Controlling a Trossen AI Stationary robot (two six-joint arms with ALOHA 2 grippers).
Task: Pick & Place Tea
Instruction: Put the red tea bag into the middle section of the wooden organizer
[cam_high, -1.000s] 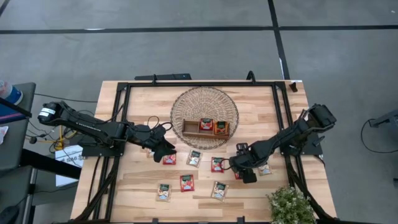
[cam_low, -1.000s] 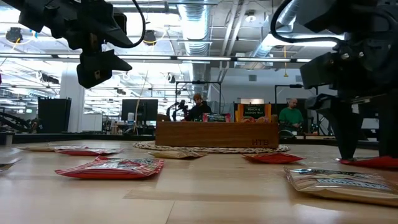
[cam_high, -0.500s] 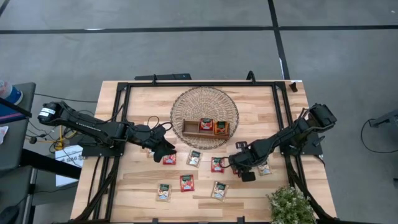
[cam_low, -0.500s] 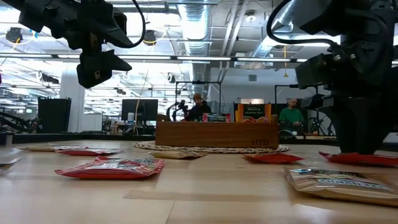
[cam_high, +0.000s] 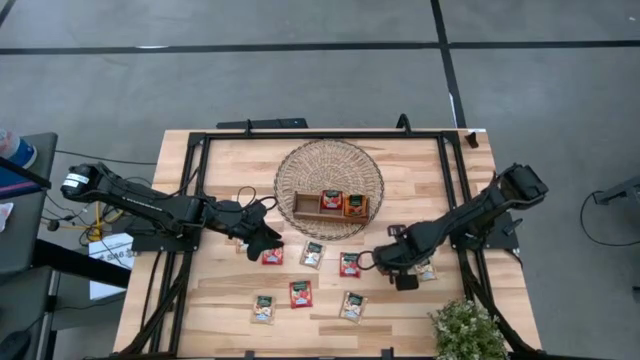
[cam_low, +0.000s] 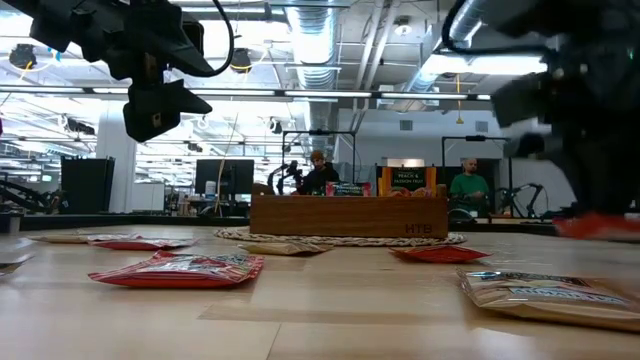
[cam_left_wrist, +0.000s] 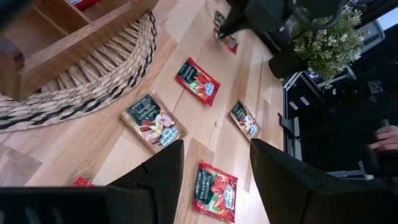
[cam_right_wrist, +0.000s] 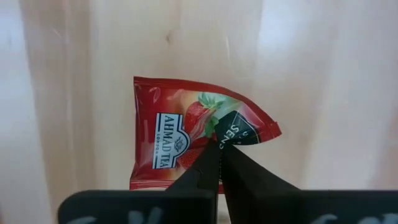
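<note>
Several tea sachets lie flat on the wooden table: red ones (cam_high: 272, 256) (cam_high: 349, 264) (cam_high: 300, 293) and pale ones (cam_high: 313, 254) (cam_high: 352, 306) (cam_high: 426, 271). A round wicker basket (cam_high: 300, 165) holds a wooden tray (cam_high: 310, 208) with a red sachet (cam_high: 331, 201) and an orange one (cam_high: 355, 205). My right gripper (cam_high: 386, 264) points down, shut on a red sachet (cam_right_wrist: 180, 134), right of the middle row. My left gripper (cam_high: 262, 240) hovers open above the table's left half (cam_left_wrist: 211, 180), touching nothing. My right gripper pinches the red sachet between its two fingertips at one edge (cam_right_wrist: 214, 138), next to the dark-green patch. The fingers come from above, pointing down. The sachet is bent up at the pinch and hangs roughly level, lifted clear of the table (cam_low: 600, 226).
A potted plant (cam_high: 465, 330) stands at the near right corner. Black frame rails (cam_high: 455, 190) run along the table's sides and far edge. Bare wood lies near the front edge, between the sachets.
My right gripper has shut on the red sachet and risen, lifting it off the table, where it lay flat under the open fingers before. The other sachets have stayed in place.
</note>
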